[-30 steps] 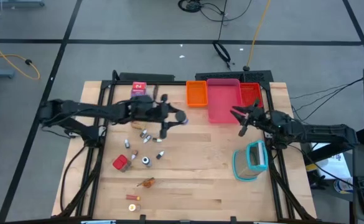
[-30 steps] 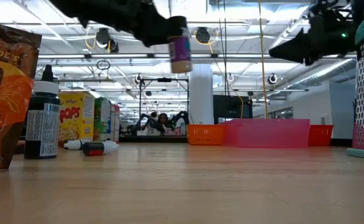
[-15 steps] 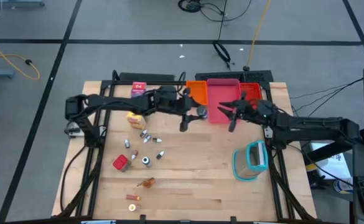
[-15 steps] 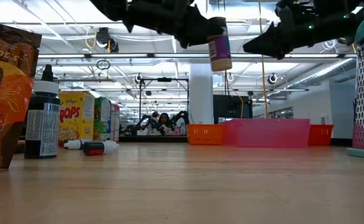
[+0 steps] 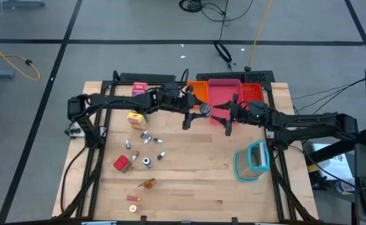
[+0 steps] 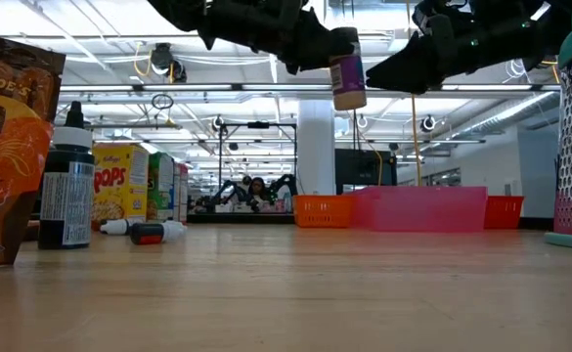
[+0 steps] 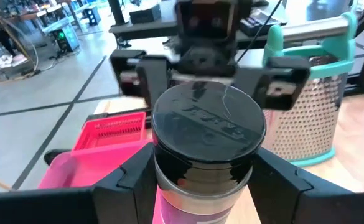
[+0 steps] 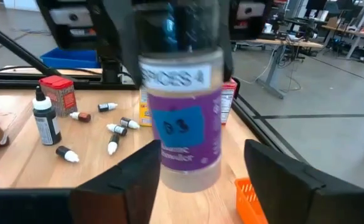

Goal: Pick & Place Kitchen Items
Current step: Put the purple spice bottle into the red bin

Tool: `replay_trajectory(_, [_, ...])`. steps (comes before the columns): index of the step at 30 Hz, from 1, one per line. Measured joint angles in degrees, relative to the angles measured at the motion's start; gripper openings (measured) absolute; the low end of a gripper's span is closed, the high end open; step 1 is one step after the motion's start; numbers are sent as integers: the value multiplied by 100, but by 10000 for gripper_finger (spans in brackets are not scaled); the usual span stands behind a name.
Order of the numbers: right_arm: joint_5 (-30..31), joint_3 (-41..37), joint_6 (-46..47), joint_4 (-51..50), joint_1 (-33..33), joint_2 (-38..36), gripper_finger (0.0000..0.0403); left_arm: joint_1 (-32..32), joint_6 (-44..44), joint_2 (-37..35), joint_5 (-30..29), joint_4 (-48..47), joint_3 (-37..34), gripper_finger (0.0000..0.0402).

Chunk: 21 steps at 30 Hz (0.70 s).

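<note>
Left claw (image 5: 198, 111) clamped on a purple-labelled, black-capped spice jar (image 6: 346, 68), held above the wooden surface (image 5: 195, 169); right claw (image 5: 223, 116) fingers apart, just short of the jar.

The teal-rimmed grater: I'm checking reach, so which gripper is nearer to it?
Right. The right gripper hangs above the table up and left of the teal-rimmed grater; the left gripper, holding the spice jar, is farther left.

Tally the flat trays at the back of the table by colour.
Orange tray: 1
Pink tray: 1
Red tray: 1
Total: 3
</note>
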Motion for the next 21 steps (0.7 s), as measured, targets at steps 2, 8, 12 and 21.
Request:
replay_trajectory(2, [-7, 0, 1, 98, 17, 18, 241, 23, -1, 2, -7, -2, 0, 192])
replay_trajectory(8, [-13, 0, 1, 767, 103, 413, 247, 31, 3, 0, -4, 67, 0, 192])
replay_trajectory(12, [-8, 2, 1, 1175, 101, 842, 240, 20, 4, 0, -4, 110, 0, 192])
replay_trajectory(21, [-3, 560, -46, 1253, 101, 1427, 230, 20, -27, 0, -4, -2, 0, 192])
